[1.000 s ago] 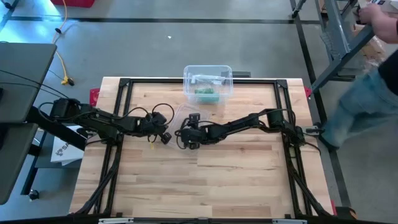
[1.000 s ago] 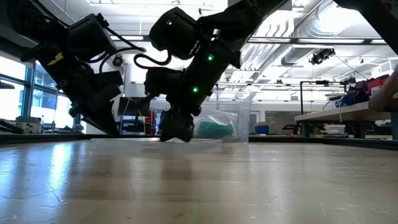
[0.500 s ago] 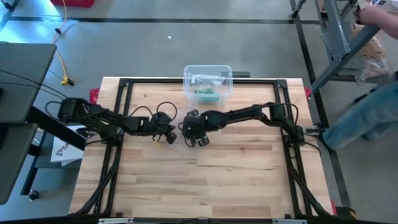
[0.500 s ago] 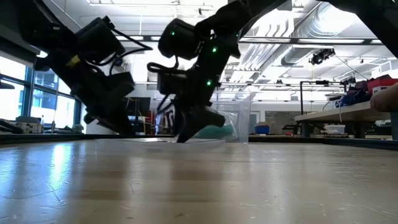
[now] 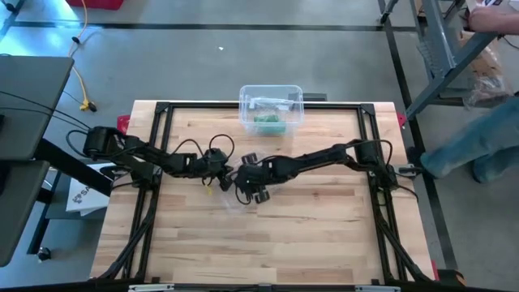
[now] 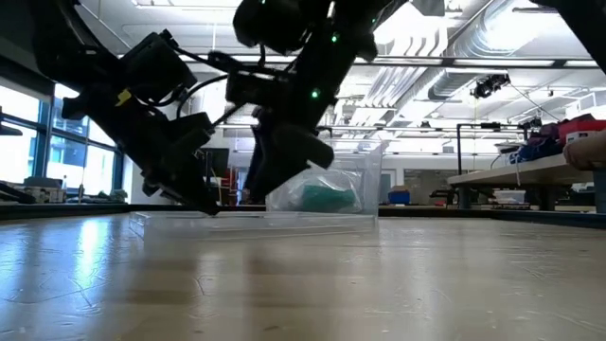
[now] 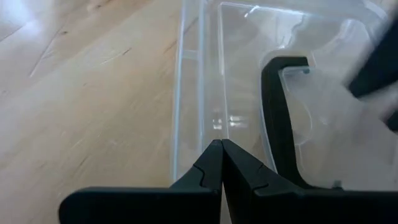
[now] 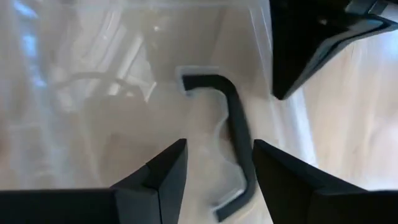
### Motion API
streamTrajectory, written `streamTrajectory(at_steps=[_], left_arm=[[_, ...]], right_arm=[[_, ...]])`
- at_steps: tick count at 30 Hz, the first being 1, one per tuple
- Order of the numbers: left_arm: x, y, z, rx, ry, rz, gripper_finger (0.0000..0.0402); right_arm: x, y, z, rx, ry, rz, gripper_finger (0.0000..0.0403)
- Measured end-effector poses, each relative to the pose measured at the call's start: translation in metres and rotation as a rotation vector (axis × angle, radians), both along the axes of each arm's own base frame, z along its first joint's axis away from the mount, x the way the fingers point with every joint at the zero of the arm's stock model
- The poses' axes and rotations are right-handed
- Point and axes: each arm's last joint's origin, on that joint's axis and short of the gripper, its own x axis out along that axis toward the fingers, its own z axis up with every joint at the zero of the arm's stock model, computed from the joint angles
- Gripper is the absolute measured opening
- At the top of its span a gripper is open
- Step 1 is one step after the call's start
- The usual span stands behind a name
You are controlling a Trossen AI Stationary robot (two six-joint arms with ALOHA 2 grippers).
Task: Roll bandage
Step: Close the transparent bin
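From above, the wooden bench [image 5: 324,227] carried a clear plastic box [image 5: 271,109] at its far edge, and a green bandage roll [image 5: 268,123] lay inside this box. Both arms reached to the middle of the bench. The left claw [image 5: 223,173] and the right claw [image 5: 247,188] were close together there, over a flat clear lid [image 5: 230,197] that was hard to see against the wood. At the right edge of the view a person [image 5: 486,130] stood beside a metal frame.

In the low view, the lid [image 6: 237,222] lay flat on the bench, and the two dark arms came down upon it. Behind them stood the box [image 6: 346,189] with the green roll [image 6: 327,197] in it — well apart from both claws.

In the left wrist view, the left claw [image 7: 221,155] was pressed together, its fingertips meeting at the raised rim of the lid [image 7: 193,93]. A black clip [image 7: 277,118] showed on the lid beside them.

In the right wrist view, the right claw [image 8: 217,158] was spread, and its fingers [image 8: 165,168] stood on both sides of the black clip [image 8: 230,130] over the lid [image 8: 93,112] — whether they touched it I could not tell. The left claw [image 8: 320,46] showed near the lid's edge.
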Motion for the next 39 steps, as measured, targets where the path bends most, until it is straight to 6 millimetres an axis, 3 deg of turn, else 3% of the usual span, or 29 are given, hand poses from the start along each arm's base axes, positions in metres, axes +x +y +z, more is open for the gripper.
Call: streamTrajectory(at_steps=[9,14,23,29,39], left_arm=[[0.000,-0.001,0.000,0.026,0.016,-0.040,0.0000],[0.000,-0.001,-0.001,0.041,0.026,-0.051,0.0000],[0.004,0.000,-0.012,0.041,0.043,-0.051,0.0000],[0.004,0.000,-0.015,0.022,0.047,-0.031,0.0000],[0.004,-0.001,-0.014,-0.002,0.043,-0.054,0.0000]], right_arm=[[0.009,-0.025,-0.012,-0.135,0.014,0.165,0.0176],[0.013,-0.028,-0.030,-0.187,0.045,0.262,0.0176],[0.022,-0.031,-0.052,-0.289,0.041,0.278,0.0176],[0.022,-0.026,-0.059,-0.279,0.011,0.065,0.0176],[0.023,-0.004,-0.057,-0.340,-0.065,-0.070,0.0176]])
